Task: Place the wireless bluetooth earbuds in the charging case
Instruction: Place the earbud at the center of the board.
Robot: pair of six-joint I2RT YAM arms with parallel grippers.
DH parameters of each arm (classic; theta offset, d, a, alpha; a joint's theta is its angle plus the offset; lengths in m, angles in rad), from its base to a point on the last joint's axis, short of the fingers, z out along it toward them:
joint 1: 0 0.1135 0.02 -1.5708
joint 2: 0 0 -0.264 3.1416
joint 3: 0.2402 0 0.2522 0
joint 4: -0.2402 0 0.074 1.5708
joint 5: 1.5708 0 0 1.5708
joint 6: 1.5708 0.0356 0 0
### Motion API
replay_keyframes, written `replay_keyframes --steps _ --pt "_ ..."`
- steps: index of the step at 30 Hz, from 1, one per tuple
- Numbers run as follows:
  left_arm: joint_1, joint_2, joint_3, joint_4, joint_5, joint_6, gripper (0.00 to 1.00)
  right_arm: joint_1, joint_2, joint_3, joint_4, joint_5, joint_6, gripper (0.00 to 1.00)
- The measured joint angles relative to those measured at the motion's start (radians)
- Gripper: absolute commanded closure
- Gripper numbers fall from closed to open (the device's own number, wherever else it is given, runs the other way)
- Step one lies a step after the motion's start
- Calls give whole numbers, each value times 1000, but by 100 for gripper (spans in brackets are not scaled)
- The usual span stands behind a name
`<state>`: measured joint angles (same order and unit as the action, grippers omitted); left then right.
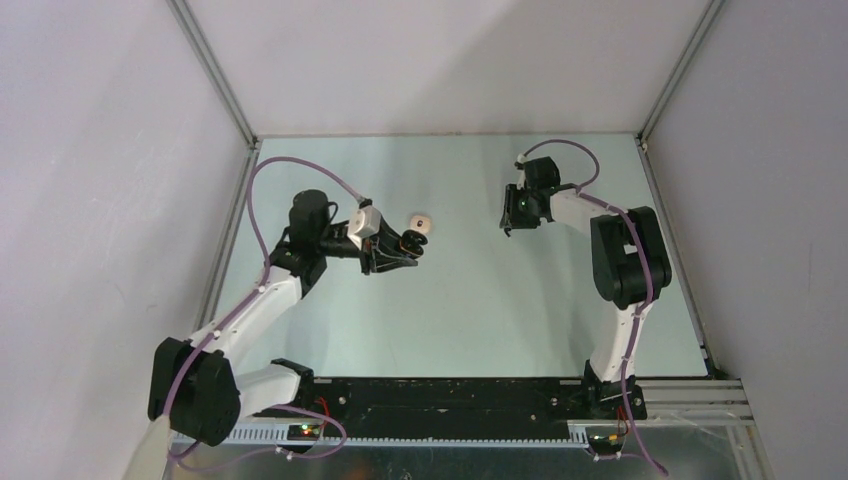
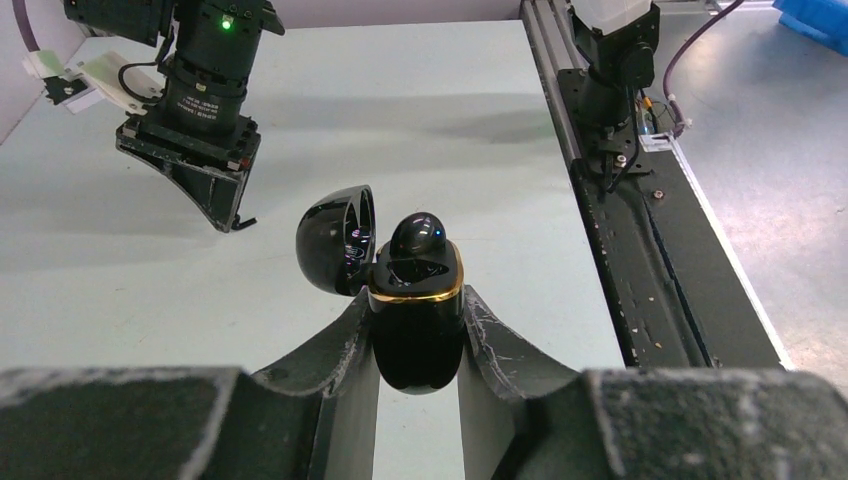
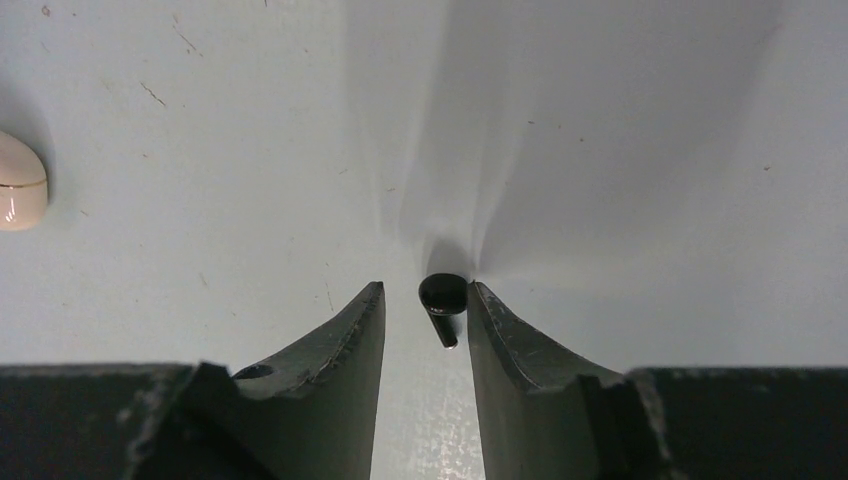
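A glossy black charging case [image 2: 417, 330] with a gold rim sits upright between the fingers of my left gripper [image 2: 415, 300], which is shut on it. Its lid [image 2: 335, 240] hangs open to the left. One black earbud [image 2: 418, 235] sits in the case's top. In the top view, my left gripper [image 1: 408, 247] holds the case above the table's middle left. My right gripper [image 3: 425, 290] points down at the table with its jaws apart. A second black earbud [image 3: 443, 297] lies between them, close against the right finger, with a gap to the left finger.
A pale beige egg-shaped case [image 1: 421, 221] with a thin gold line lies on the table just beyond my left gripper; it also shows at the left edge of the right wrist view [image 3: 18, 182]. The black base rail [image 2: 640, 280] runs along the near edge.
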<state>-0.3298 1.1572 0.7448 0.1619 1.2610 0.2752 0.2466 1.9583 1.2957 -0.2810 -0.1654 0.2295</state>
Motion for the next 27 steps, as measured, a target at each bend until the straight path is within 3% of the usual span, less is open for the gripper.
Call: replay_keyframes --steps 4,7,15,19,27 --pt "0 0 0 -34 0 26 92 2 -9 0 -10 1 -53 58" --pt "0 0 1 -70 0 55 92 5 -47 0 -21 3 -184 54" --pt "-1 0 48 -213 8 161 92 -43 -148 12 3 -103 -819 52" --pt "-1 0 67 -281 11 221 92 -80 -124 25 26 -106 -1025 52" --pt "-2 0 68 -369 18 293 92 -46 -3 122 48 -113 -1183 56"
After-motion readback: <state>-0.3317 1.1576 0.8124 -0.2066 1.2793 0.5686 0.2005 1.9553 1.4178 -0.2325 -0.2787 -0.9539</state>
